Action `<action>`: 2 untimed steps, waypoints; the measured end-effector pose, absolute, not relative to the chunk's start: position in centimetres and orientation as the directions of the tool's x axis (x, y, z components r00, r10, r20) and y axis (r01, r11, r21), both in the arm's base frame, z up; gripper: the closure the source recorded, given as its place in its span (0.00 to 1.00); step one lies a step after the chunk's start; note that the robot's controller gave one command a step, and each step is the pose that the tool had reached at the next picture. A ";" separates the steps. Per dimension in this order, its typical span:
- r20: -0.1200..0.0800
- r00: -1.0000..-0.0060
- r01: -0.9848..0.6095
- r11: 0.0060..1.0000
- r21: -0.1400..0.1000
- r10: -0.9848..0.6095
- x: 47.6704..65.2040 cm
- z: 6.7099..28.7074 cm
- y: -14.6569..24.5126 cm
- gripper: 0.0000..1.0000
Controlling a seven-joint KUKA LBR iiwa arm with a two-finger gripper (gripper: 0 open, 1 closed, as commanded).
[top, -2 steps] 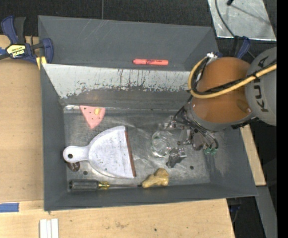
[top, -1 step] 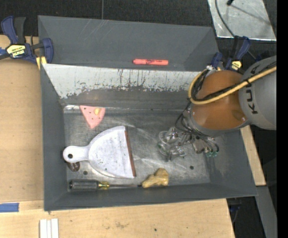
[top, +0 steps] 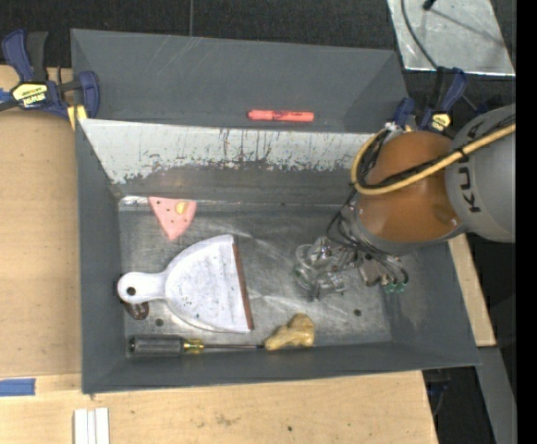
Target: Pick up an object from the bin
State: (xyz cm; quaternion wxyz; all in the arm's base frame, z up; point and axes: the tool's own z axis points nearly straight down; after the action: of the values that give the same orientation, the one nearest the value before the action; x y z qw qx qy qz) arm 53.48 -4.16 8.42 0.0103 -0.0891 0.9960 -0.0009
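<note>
- One bin (top: 250, 160), grey metal, held five loose things, each single and none heaped.
- One dustpan (top: 203, 285), white, lay flat with its round handle end pointing left and a brown strip along its right edge.
- One wedge (top: 172, 215), pink with a yellow spot, lay just behind the dustpan's handle side, close to it but apart, and near the bin's back wall.
- One screwdriver (top: 189, 346), with a dark handle and a yellow collar, lay lengthwise just in front of the dustpan, along the bin's front wall.
- One lump (top: 290, 333), tan and knobbly, lay in front of and to the right of the dustpan's brown strip, at the screwdriver's tip end.
- One ring (top: 139, 311), small and dark, sat just in front of the dustpan's handle, partly tucked under it.
- One gripper (top: 322, 271) hung low over bare floor to the right of the dustpan, apart from the brown strip. Of the five things, the brown strip and the lump lay nearest it.
- I could not tell whether the gripper was open or closed, nor whether anything sat in it.
- One orange cover (top: 407, 192) on the wrist stood behind and to the right of the gripper, over the bin's right wall.
- The floor between the dustpan's strip and the right wall was bare apart from the gripper and the lump, and so, apart from the wedge, was a band behind the dustpan towards the back wall.
- The dustpan's front edge sat close to the screwdriver and the front wall, and its handle end lay near the left wall.
</note>
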 end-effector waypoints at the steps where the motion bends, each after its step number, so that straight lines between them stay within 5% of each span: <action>1: -0.009 -0.986 -0.167 0.986 -0.002 -0.167 54.2 10.1 -4.8 1.00; 2: 0.004 -0.982 -0.190 0.982 0.000 -0.190 53.5 14.9 -3.3 1.00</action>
State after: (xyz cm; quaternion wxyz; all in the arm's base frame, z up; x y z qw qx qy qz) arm 53.48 -3.32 14.92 -0.0019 -0.0952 0.9955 0.0000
